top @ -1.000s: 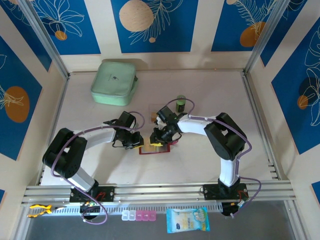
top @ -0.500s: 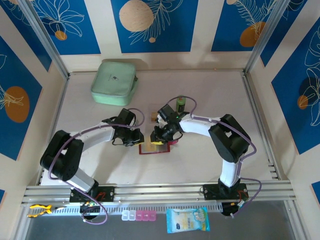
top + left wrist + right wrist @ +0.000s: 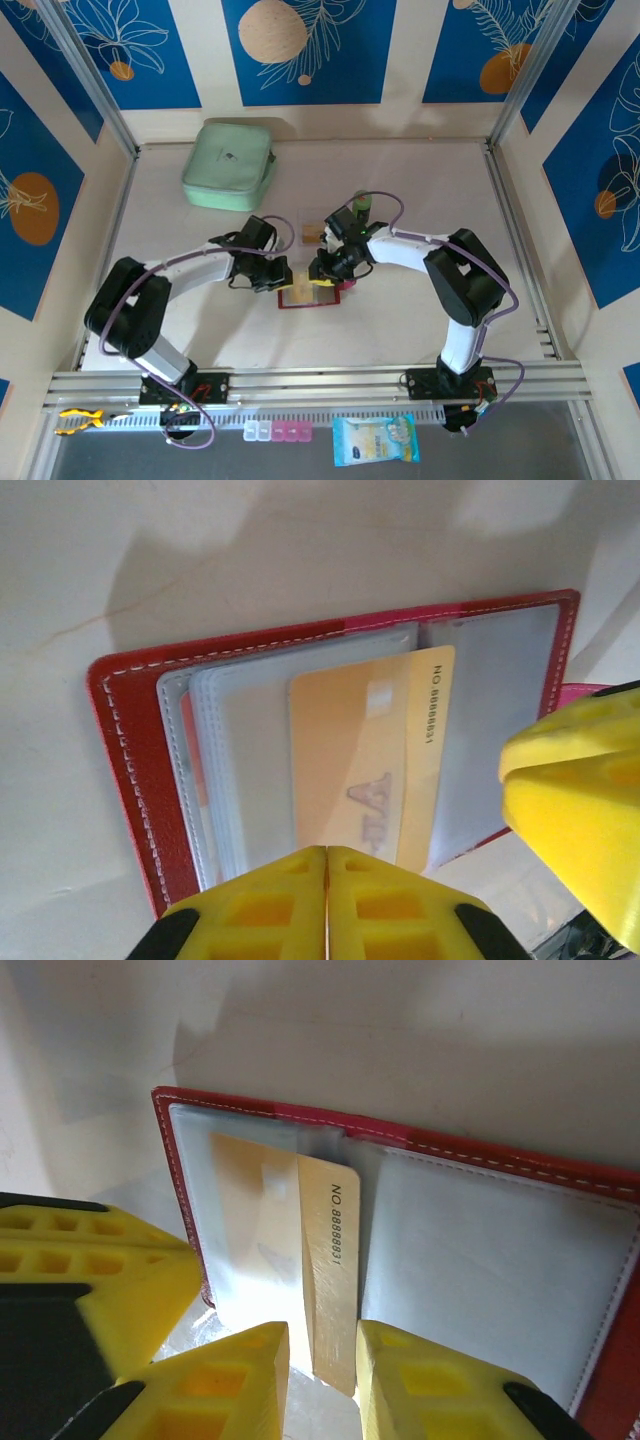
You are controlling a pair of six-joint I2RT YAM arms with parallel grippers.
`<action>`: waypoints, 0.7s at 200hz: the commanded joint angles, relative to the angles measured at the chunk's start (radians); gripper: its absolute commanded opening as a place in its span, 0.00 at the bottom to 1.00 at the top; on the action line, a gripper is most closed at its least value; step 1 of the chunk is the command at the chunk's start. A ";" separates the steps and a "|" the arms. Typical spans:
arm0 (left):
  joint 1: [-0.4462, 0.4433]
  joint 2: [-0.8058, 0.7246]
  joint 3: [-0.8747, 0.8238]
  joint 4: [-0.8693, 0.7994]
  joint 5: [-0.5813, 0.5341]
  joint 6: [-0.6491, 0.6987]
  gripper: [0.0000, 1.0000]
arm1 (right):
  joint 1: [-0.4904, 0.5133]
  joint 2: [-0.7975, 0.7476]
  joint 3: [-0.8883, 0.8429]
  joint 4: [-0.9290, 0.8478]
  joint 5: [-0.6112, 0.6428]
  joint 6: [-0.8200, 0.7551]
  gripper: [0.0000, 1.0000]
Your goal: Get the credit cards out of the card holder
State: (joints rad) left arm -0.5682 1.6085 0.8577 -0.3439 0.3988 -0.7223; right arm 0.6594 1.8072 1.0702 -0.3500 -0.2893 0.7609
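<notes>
Edged rightward and almost shut since a second before, my left pincer (image 3: 326, 855) sat at the open card holder's (image 3: 120, 740) rim, while my right pincer (image 3: 323, 1340) stood part-open astride a yellow credit card (image 3: 335, 1250) half out of its sleeve (image 3: 235, 1175) on the table (image 3: 400, 320)

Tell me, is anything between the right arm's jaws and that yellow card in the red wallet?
Nothing visible is. The credit card pokes partway out of its clear sleeve in the card holder, and its bare end lies in the gap between the jaws of the right gripper.
</notes>
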 commanded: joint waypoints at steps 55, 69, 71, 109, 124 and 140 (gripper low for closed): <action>-0.006 0.038 0.006 -0.012 0.006 0.045 0.06 | 0.000 0.044 -0.029 0.046 -0.069 0.024 0.26; -0.007 0.039 0.002 -0.017 0.000 0.046 0.05 | 0.002 0.052 -0.030 0.049 -0.073 0.025 0.26; -0.006 0.039 0.001 -0.017 0.000 0.047 0.05 | 0.002 0.053 -0.030 0.049 -0.073 0.025 0.26; -0.007 0.043 -0.005 -0.018 -0.008 0.044 0.05 | 0.005 0.065 -0.033 0.066 -0.093 0.030 0.25; -0.007 0.044 -0.007 -0.018 -0.010 0.046 0.05 | 0.003 0.064 -0.042 0.092 -0.116 0.037 0.25; -0.005 0.047 -0.005 -0.022 -0.014 0.049 0.05 | 0.004 0.064 -0.048 0.114 -0.138 0.045 0.25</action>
State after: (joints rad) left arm -0.5682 1.6398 0.8574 -0.3454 0.3981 -0.6968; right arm 0.6598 1.8618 1.0443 -0.2729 -0.3630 0.7834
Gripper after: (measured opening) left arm 0.061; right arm 0.248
